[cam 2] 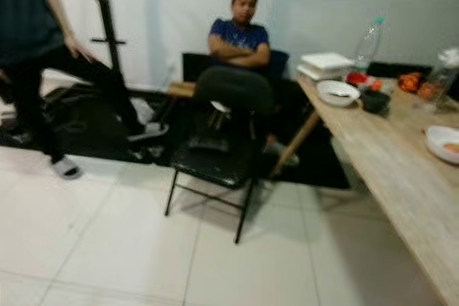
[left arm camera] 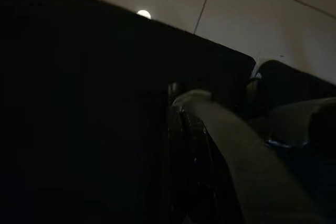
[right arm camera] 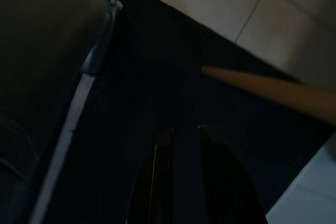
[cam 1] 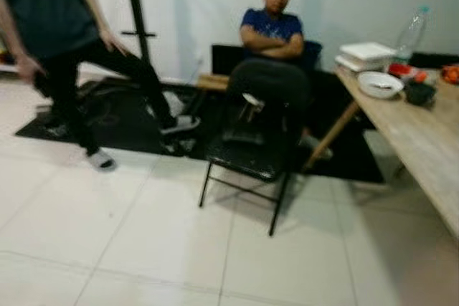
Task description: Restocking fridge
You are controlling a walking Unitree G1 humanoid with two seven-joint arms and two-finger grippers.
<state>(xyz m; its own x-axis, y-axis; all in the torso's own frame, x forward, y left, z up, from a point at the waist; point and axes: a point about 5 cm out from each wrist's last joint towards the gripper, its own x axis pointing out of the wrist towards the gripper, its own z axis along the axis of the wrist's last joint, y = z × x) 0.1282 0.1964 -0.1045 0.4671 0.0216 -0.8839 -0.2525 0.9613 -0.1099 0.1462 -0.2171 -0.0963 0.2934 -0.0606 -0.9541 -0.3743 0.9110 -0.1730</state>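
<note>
Underfoot, pale floor tiles (cam 1: 143, 234) run bare up to a black folding chair (cam 1: 247, 159) that stands square in the way; a walk forward without a steer to one side risks clipping its thin legs and knocking it over. On the robot's right, a long wooden table (cam 2: 401, 170) reaches close along the path, and its near edge could catch a swinging arm. Both arms hang low in shade. The left gripper (left arm camera: 181, 129) is too dark for its fingers to be judged, so I cannot tell how far open it is or whether it carries anything. The right gripper (right arm camera: 186, 166) shows two dark fingers with a narrow gap between them and nothing held.

Farther along the table sit a white bowl (cam 2: 337, 92), a dark bowl (cam 2: 376, 101), stacked white containers (cam 2: 326, 64), a clear bottle (cam 2: 367, 42) and some orange food (cam 2: 410, 81), likely the stock to carry. No fridge is visible, so its place cannot be told. A careless reach could tip the tall bottle onto the bowls.

Beyond the chair a seated person (cam 1: 272, 55) rests feet on the floor, and another person (cam 1: 64, 48) is mid-stride on the dark mat (cam 1: 129, 123); either could cross the robot's path. The head views are blurred, which makes distances harder to judge.
</note>
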